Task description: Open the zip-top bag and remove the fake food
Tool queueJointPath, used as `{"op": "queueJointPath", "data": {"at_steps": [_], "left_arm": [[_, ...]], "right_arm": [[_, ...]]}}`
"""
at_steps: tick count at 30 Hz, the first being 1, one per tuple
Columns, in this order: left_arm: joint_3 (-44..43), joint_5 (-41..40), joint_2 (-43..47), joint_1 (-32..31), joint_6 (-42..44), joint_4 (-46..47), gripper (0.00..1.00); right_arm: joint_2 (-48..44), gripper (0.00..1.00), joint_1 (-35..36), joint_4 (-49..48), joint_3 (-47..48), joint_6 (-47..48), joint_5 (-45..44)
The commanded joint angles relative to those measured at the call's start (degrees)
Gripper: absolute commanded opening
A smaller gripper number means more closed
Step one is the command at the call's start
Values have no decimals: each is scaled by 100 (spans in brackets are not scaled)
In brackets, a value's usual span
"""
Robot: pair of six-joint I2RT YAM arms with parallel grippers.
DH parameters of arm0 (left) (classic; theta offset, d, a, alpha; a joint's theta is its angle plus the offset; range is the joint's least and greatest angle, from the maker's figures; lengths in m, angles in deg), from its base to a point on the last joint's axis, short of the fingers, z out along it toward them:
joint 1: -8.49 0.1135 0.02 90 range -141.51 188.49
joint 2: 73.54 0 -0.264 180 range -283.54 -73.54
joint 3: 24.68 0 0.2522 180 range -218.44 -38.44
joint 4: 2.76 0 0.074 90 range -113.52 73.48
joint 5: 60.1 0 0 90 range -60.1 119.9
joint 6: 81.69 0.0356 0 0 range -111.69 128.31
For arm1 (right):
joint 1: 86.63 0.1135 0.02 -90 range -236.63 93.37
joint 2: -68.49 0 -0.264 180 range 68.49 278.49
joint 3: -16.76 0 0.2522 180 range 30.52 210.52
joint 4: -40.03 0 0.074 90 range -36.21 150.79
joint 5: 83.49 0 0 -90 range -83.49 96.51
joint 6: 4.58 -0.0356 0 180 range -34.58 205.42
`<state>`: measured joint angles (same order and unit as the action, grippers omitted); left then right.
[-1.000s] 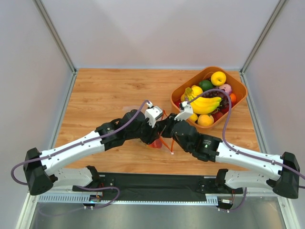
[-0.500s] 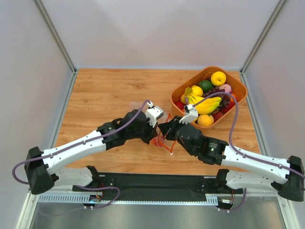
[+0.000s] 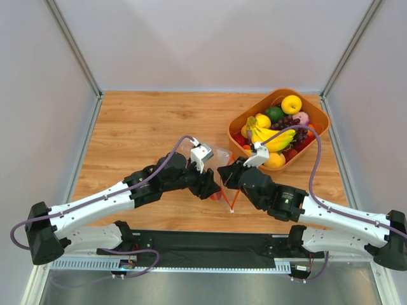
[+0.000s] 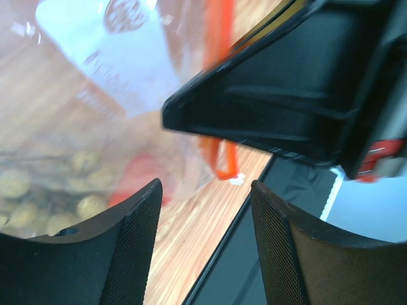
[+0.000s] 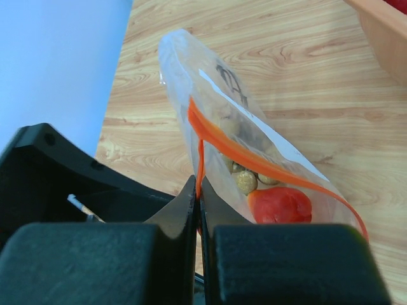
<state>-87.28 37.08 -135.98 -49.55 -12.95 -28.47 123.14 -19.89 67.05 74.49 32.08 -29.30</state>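
The clear zip-top bag (image 5: 210,101) hangs between my two grippers, near the table's front edge in the top view (image 3: 220,156). Its red-orange zip strip (image 5: 267,166) is joined at the near end and parted beyond it. Inside lie a red-orange fruit (image 5: 280,204) and tan-brown balls (image 5: 247,181). My right gripper (image 5: 199,189) is shut on the strip's near edge; in the top view it (image 3: 226,176) faces the left one. My left gripper (image 4: 205,190) is open and empty, just beside the bag (image 4: 95,95), the strip's end (image 4: 224,166) hanging ahead of it. A yellow banana bunch (image 3: 275,138) lies in the bin.
An orange bin (image 3: 318,113) at the back right holds the banana bunch, dark grapes, and round yellow, green and orange fruits. The black base rail (image 3: 210,244) runs along the near table edge, close below the bag. Enclosure walls stand on three sides.
Both wrists have shifted slightly toward the near edge and the right arm has moved slightly right. The bag's strip end hangs a little lower and more to the right.
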Motion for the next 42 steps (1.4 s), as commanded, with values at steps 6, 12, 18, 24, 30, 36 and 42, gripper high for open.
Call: {"op": "queueJointPath", "data": {"at_steps": [6,12,18,24,30,36,42], "left_arm": [[-196,-699,40,-445,-291,580,72],[-442,-1884,-427,-681,-98,149,71],[-513,-2493,-700,-858,-36,227,68],[-390,-2388,-691,-867,-186,456,10],[-178,-2283,-419,-867,-230,465,0],[-179,-1896,-217,-858,-256,70,0],[-205,-1290,-155,-858,-362,-27,0]], "right_arm": [[107,0,50,-209,95,-132,-146],[72,0,120,-271,112,-185,-128],[37,0,225,-394,68,-273,-93],[-60,0,261,-280,-28,-300,-189],[-473,21,261,307,-107,-124,-347],[-1158,60,261,819,-450,385,-137],[-1519,54,261,1064,-661,772,-31]]}}
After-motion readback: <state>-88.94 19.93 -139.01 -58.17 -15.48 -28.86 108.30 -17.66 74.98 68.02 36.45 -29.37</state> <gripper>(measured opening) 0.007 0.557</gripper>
